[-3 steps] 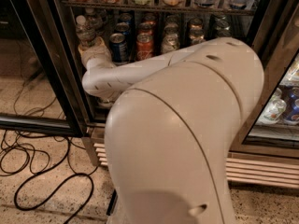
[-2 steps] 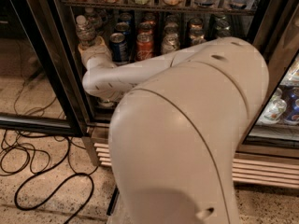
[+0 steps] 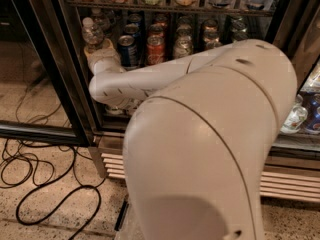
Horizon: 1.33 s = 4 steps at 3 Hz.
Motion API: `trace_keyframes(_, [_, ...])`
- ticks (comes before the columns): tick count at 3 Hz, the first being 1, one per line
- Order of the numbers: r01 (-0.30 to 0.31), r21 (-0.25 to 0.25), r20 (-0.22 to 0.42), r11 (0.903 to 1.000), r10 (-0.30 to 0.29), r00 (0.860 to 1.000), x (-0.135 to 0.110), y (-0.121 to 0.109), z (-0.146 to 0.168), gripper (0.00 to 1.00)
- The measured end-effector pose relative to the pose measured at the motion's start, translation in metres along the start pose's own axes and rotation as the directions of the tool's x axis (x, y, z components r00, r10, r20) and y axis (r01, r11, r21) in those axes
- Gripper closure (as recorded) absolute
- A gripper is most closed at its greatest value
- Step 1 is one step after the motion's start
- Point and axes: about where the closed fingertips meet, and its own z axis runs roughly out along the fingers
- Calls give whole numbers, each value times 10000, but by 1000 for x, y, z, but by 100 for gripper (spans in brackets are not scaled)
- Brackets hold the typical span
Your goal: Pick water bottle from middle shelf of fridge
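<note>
The fridge [image 3: 80,99] stands open in front of me, with dark shelves of drinks. The water bottle [image 3: 92,33], clear with a white cap, stands at the left end of the row of soda cans, next to a blue can [image 3: 128,49] and a red can [image 3: 156,49]. My gripper [image 3: 101,54] reaches into the fridge and sits at the bottle's lower part. The middle shelf's rack under the cans is hidden behind my arm [image 3: 150,79].
The upper rack [image 3: 170,8] holds labelled bottles just above the cans. The open door's black frame [image 3: 42,59] is at the left. Black cables [image 3: 50,204] lie on the speckled floor. The steel base grille [image 3: 290,184] runs below. More bottles [image 3: 295,118] stand behind glass at the right.
My arm's large shell has shifted slightly to the right in the view. The gripper and the water bottle stay about where they were.
</note>
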Motion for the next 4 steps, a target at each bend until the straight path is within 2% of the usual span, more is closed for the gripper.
trace_keyframes(4, [-171,-127,-318,9998,167,9994,-10,1,-7,100])
